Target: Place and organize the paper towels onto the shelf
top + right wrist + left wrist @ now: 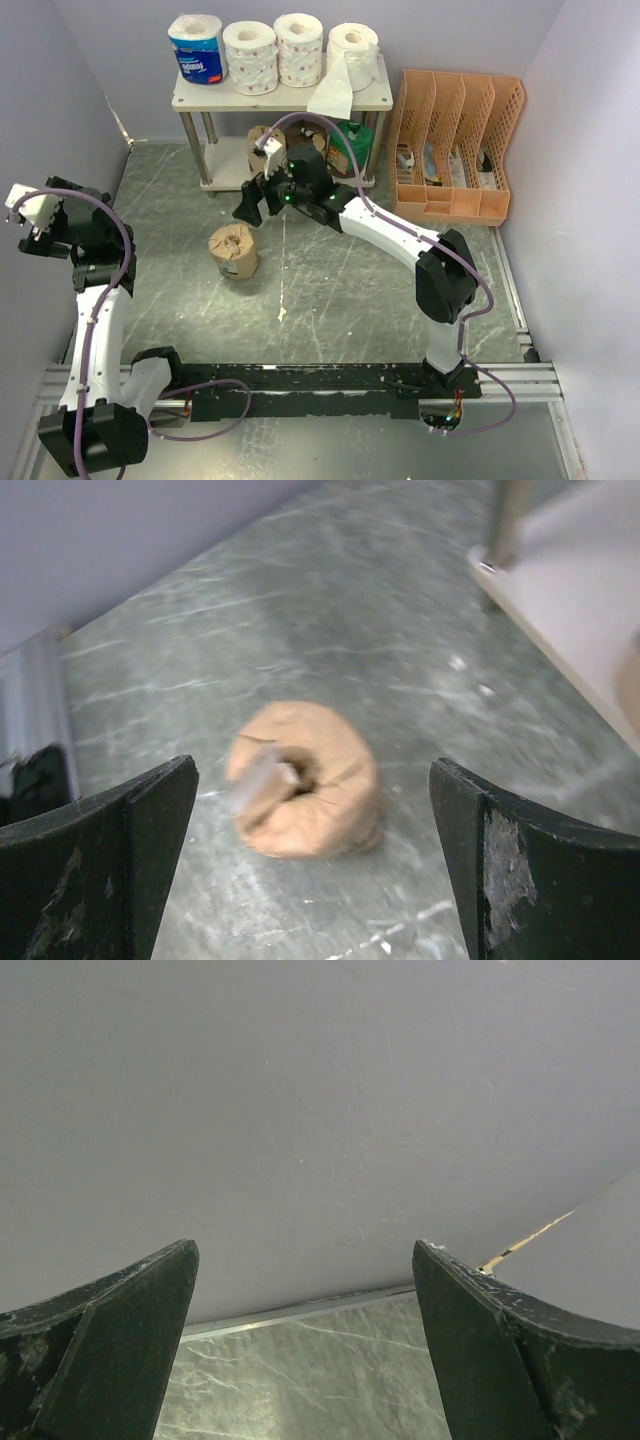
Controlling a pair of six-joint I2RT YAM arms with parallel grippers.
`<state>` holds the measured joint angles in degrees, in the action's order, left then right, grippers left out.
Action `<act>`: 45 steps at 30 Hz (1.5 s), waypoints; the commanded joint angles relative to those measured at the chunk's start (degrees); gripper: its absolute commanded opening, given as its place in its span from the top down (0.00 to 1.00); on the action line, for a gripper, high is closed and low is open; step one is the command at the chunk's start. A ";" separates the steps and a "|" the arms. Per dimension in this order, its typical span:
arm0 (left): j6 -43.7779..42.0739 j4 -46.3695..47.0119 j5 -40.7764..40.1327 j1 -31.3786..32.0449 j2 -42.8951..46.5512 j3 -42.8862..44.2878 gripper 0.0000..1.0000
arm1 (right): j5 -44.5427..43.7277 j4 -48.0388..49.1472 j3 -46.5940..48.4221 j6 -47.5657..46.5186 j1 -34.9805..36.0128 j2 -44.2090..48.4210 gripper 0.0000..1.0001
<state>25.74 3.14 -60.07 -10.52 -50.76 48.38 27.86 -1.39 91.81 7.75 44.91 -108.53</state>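
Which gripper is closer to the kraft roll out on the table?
Right. The right gripper hangs open just beyond the kraft roll; the left gripper is far off, facing the left wall.

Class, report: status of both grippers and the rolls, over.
Left gripper open, empty, facing wall. Right gripper open, aimed at tan roll on table. Loose sheet hangs over shelf front.

blue-wrapped roll (197, 48), white print | two white rolls (250, 57) (299, 48), pink dots | one plain white roll (353, 45) | kraft roll (234, 250) tan | green-wrapped roll (350, 148) | shelf (190, 93): pale beige boards, silver posts | file organizer (455, 140) orange | table (340, 300) grey-green, marbled white veins
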 commanded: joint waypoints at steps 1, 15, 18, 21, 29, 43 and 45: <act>-0.55 0.13 1.60 -0.81 -0.47 2.29 0.01 | -16.26 -5.34 0.28 9.47 -1.00 -1.18 0.04; -0.42 0.12 2.05 -0.97 -0.87 2.12 0.01 | -2.88 7.16 -12.28 25.60 -4.07 -1.10 0.22; -0.42 0.11 2.05 -0.94 -1.00 2.12 0.01 | -2.73 7.48 -12.18 25.55 -4.01 -1.74 0.20; -0.42 0.03 2.21 -1.07 -0.96 2.07 0.01 | -2.97 6.96 -11.31 25.40 -3.90 -2.78 0.17; -0.01 -0.25 2.72 -1.46 -1.18 2.24 0.01 | -3.15 6.19 -9.81 24.82 -2.23 -5.81 0.18; 0.04 -0.33 3.04 -1.51 -0.90 2.29 0.01 | -2.44 6.02 -7.92 25.99 1.40 -9.77 0.36; 0.06 -0.48 3.19 -1.52 -1.00 2.48 0.01 | -0.98 6.55 -8.21 25.64 1.24 -9.68 0.41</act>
<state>25.74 3.09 -57.56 -11.46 -51.92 48.38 25.08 3.46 83.40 32.88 46.48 -117.40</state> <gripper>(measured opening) 0.990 0.629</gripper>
